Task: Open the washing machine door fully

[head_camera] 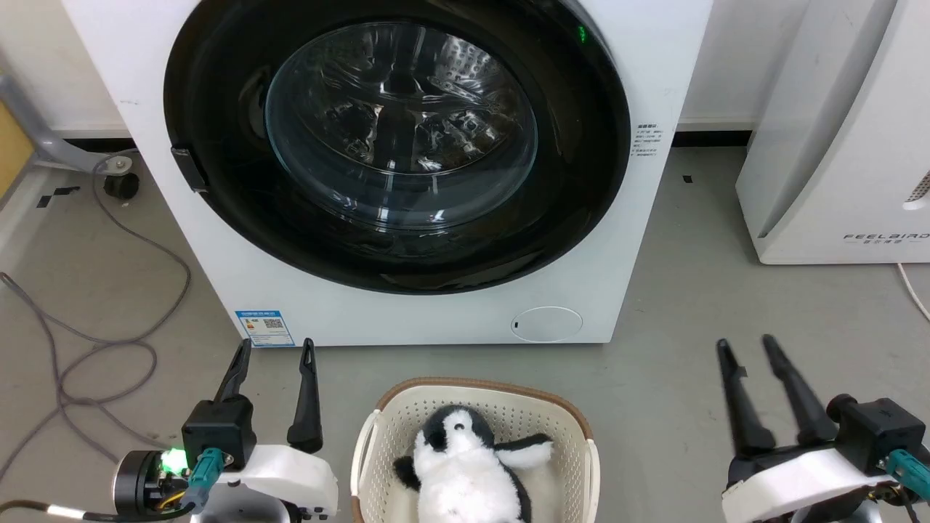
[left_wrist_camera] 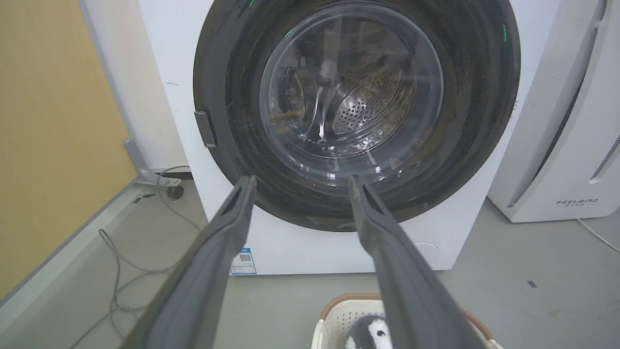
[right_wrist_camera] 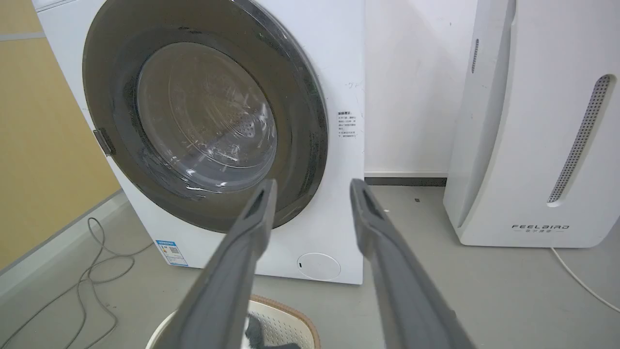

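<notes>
The white washing machine (head_camera: pixel 639 240) (left_wrist_camera: pixel 169 111) (right_wrist_camera: pixel 346 72) stands straight ahead. Its door (head_camera: pixel 218 116) (left_wrist_camera: pixel 232 116) (right_wrist_camera: pixel 310 145), a glossy black disc with a clear glass bowl at the centre, lies flat against the front, with a small dark handle at its left rim. My left gripper (head_camera: pixel 275 349) (left_wrist_camera: pixel 301 183) is open at the lower left, well short of the machine, nothing between its fingers. My right gripper (head_camera: pixel 744 344) (right_wrist_camera: pixel 314 186) is open at the lower right, off the machine's right corner.
A cream laundry basket (head_camera: pixel 392 407) (left_wrist_camera: pixel 334 310) (right_wrist_camera: pixel 290 315) holding a plush penguin (head_camera: pixel 465 465) sits on the floor between my grippers. A white FEELBIRD appliance (head_camera: pixel 835 145) (left_wrist_camera: pixel 571 145) (right_wrist_camera: pixel 533 121) stands to the right. Grey cables (head_camera: pixel 87 341) trail on the floor at the left.
</notes>
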{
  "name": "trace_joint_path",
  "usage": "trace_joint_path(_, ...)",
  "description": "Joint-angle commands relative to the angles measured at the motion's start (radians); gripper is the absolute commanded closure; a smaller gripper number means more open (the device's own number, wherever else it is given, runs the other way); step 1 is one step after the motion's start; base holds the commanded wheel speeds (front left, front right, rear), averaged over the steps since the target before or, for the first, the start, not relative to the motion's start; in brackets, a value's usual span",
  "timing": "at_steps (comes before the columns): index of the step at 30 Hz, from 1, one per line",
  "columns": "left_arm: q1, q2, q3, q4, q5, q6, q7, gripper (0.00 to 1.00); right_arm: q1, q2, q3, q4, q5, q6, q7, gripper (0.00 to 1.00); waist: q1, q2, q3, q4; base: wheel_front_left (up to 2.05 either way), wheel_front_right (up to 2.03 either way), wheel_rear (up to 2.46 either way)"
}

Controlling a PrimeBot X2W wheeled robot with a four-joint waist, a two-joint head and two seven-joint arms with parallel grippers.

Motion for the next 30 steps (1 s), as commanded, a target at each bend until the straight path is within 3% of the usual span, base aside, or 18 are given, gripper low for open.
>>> trace_joint_path(1,0.001,0.0,-0.003,-0.007,-0.005,0.008,-0.01,0.0,0.011,0.0,0.001,-0.008,0.014,0.0,-0.008,1.0,-0.0001,0.0,0.0,0.0,0.0,0.0,0.0)
trace_joint_path(7,0.003,0.0,-0.008,-0.008,-0.01,0.018,-0.023,0.0,0.016,0.0,0.007,-0.003,0.136,0.0,-0.02,1.0,-0.0001,0.0,0.001,0.0,0.0,0.0,0.0)
trace_joint_path(23,0.006,0.0,-0.02,-0.012,-0.021,0.043,-0.056,0.0,0.018,0.0,0.033,0.008,0.683,0.0,-0.053,1.0,-0.0001,0.0,0.004,0.003,0.0,0.0,0.0)
trace_joint_path(30,0.004,0.0,-0.026,-0.017,-0.022,0.051,-0.071,0.0,0.013,0.0,0.02,0.019,0.944,0.0,-0.003,1.0,-0.0001,0.0,0.011,0.007,0.0,0.0,0.0)
